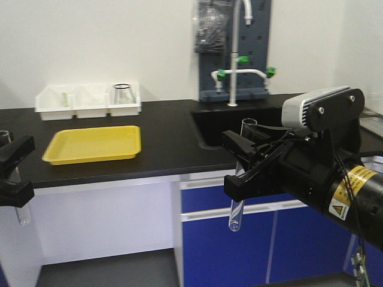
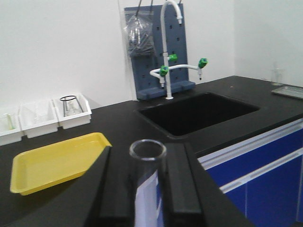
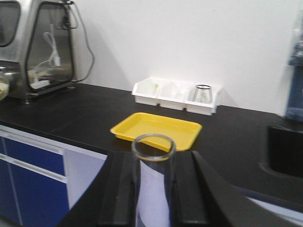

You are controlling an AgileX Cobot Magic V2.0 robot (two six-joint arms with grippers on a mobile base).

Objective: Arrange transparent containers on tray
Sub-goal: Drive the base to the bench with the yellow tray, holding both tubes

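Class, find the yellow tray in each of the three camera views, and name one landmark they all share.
Front view: the yellow tray lies left of centre, in front of the white bins.
Left wrist view: lower left.
Right wrist view: near the middle.
Shared landmark: the row of white bins behind the tray, seen in every view.

Front view faces counter (image 1: 167,131) from aisle, wide; wrist views look over counter edge; all share yellow tray (image 1: 93,144).
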